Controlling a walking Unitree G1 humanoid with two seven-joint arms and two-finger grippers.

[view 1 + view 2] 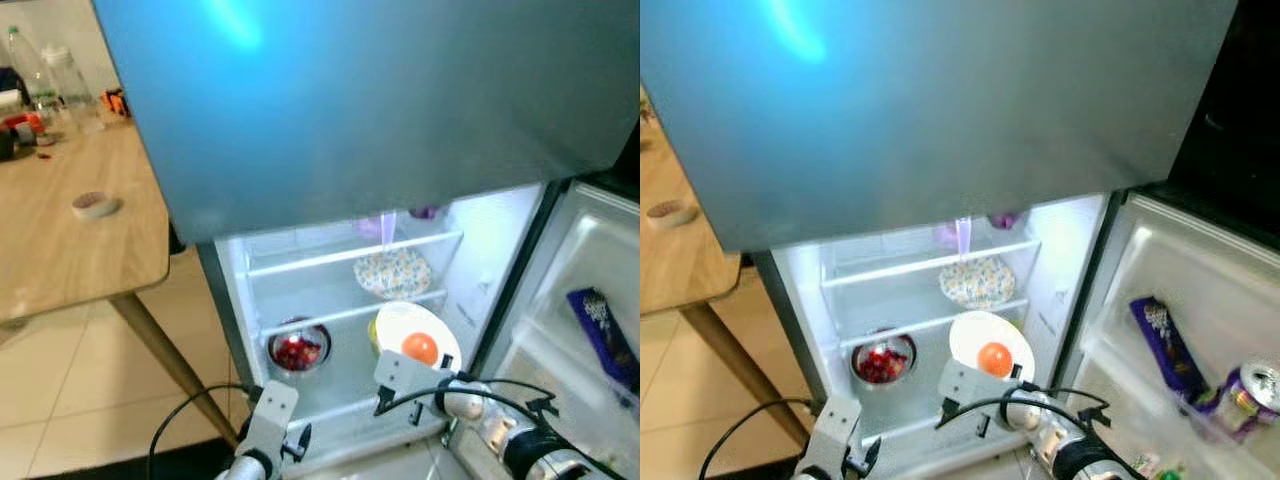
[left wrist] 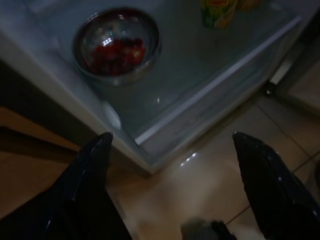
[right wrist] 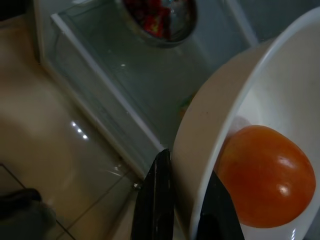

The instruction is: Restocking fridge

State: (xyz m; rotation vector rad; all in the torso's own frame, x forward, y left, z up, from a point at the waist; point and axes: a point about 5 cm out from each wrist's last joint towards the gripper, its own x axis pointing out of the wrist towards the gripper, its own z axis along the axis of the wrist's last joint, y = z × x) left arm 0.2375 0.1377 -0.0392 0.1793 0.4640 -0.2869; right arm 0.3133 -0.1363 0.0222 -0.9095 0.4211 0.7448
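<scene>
- Bowl is the load here: white, with one orange-red tomato inside, and your right gripper is pinched onto its rim, one finger outside the wall and one inside, right next to the tomato.
- You are holding it just in front of the open fridge, at about the height of the lower shelf.
- That grip is only on one edge, so I'd judge the bowl could tip away from the fingers and let the tomato roll out if you push forward fast or twist the wrist.
- Your left gripper hangs low with its fingers spread wide and nothing between them, over the floor just short of the fridge's front edge.
- Beyond that gripper, on the shelf, sits a steel bowl of red fruit; set the white bowl beside it, not into it, or a knock could shove it back.
- Just past the white bowl there is a yellow-green carton, partly hidden, so clearance there looks tight.
- One shelf up lies a patterned covered dish; lift too high and the rim may catch that shelf's edge.
</scene>
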